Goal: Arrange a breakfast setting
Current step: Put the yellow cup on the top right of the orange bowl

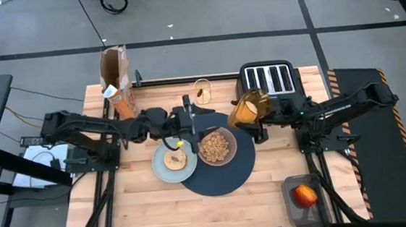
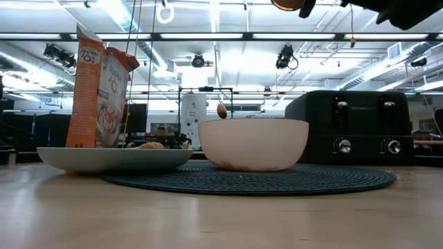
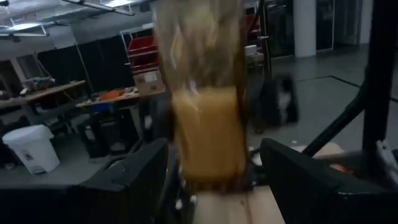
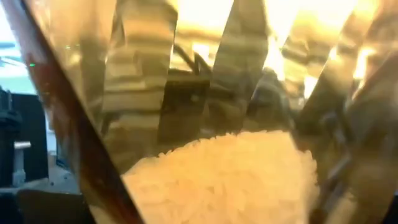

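Note:
A navy placemat (image 1: 226, 177) lies mid-table. On it stands a pinkish bowl (image 1: 216, 147) of cereal. A pale plate (image 1: 165, 169) overlaps the mat's left edge and carries a bagel (image 1: 175, 159). My right gripper (image 1: 257, 113) is shut on the amber tumbler (image 1: 249, 110) and holds it tilted above the mat's far right. My left gripper (image 1: 196, 121) hovers open over the bowl's far side, pointing level at the tumbler (image 3: 205, 124), with nothing between its fingers. A gold spoon (image 2: 221, 110) shows beyond the bowl. A red apple (image 1: 305, 194) sits in a dark tray. My right gripper holds the tumbler by its side wall (image 1: 259, 109), coming from the table's right and slanting a little upward. The tumbler itself hides the finger pads. It is lifted well clear of the table, with its mouth tilted toward the right and something orange-yellow (image 4: 224, 180) inside.
A black four-slot toaster (image 1: 269, 79) stands at the far right, just behind the tumbler. An orange cereal box (image 1: 117, 84) stands open at the far left. The apple's tray (image 1: 291, 202) is at the near right corner. Bare wood lies along the near edge.

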Controlling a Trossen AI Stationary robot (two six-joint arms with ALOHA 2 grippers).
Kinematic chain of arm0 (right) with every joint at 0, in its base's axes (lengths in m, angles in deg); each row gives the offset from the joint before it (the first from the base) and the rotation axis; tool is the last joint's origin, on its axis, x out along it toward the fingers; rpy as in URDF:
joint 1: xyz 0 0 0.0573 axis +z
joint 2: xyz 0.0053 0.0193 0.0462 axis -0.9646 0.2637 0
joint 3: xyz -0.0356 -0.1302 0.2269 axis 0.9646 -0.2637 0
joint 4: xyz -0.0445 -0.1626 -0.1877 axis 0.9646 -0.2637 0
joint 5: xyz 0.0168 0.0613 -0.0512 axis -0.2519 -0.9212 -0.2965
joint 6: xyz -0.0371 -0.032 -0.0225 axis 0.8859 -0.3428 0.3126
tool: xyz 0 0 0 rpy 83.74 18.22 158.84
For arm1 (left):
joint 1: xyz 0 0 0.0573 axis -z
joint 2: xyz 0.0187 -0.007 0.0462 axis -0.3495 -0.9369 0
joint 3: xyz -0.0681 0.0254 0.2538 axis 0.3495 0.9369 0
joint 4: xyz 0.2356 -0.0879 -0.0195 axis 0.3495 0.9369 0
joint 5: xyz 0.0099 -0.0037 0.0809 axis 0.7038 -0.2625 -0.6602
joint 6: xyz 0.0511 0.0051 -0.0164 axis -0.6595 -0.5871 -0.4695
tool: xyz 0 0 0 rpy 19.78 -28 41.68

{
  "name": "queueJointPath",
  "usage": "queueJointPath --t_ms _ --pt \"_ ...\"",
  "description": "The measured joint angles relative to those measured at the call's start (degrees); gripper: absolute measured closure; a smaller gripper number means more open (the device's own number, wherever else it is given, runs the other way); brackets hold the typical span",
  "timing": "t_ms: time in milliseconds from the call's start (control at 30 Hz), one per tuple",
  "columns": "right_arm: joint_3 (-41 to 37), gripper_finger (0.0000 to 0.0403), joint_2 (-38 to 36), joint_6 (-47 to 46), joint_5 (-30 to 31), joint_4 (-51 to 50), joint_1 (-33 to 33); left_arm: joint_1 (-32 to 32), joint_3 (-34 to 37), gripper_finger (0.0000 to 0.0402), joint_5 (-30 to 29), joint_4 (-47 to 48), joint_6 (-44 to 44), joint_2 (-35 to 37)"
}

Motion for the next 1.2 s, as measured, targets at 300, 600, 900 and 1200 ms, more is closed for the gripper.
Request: queueJointPath --t_ms 300,600,900,1200 --pt "4.8 0.0057 4.9 0.8 -0.5 -6.0 -1.1 -7.4 6.6 0.0089 14.5 -6.5 10.3 -3.9" --pt "8.1 0.0057 11.7 -1.1 -1.4 -6.4 -3.7 -9.3 6.6 0.0052 20.2 -15.4 8.6 -10.9" --pt "8.1 0.0057 16.2 -2.9 -0.4 -1.6 -5.8 -10.2 6.6 0.0079 17.0 -18.2 8.5 -13.1" --pt "8.1 0.0046 15.9 -1.7 -1.2 -2.5 -6.5 -10.7 6.5 0.0082 16.6 -16.8 7.6 -13.0"
